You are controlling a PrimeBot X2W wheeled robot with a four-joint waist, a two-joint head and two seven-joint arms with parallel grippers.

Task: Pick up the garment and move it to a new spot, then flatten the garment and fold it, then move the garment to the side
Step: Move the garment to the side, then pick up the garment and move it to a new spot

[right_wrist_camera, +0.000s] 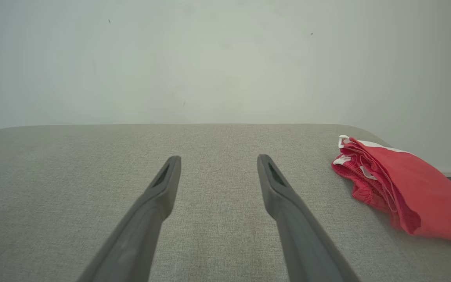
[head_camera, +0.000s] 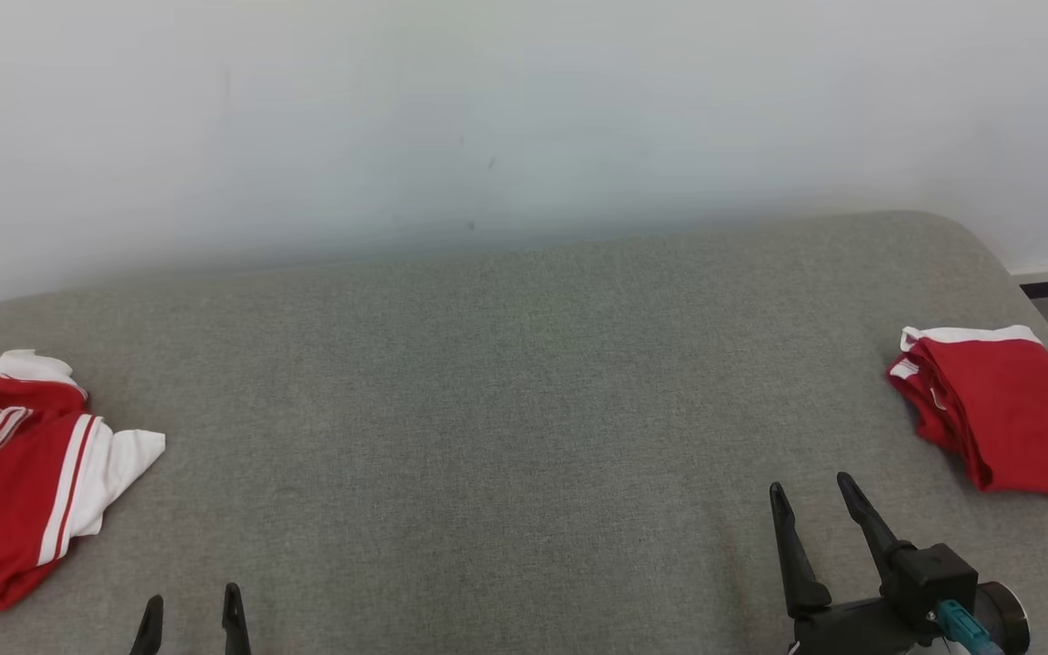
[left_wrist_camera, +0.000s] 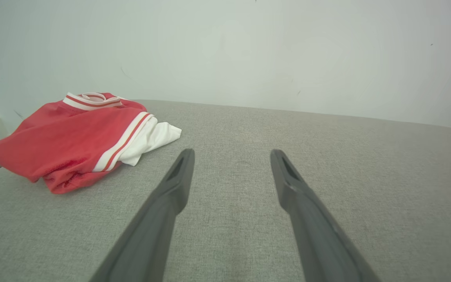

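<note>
- My right tool (head_camera: 808, 485): two long, dark, tapering fingers (right_wrist_camera: 286, 211) on a black blocky body.
- A teal plug (head_camera: 956, 624) at its wrist.
- My left tool (head_camera: 194, 596): matching dark fingers.

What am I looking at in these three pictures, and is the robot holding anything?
This is a two-armed robot at a grey padded surface. The wide picture comes from its head. The other two come from the wrists, looking along the left fingers and the right fingers. Both pairs stand apart and hold nothing. A crumpled red and white shirt lies at the robot's left, and a folded red garment lies at the right edge. Behind is a pale wall.
</note>
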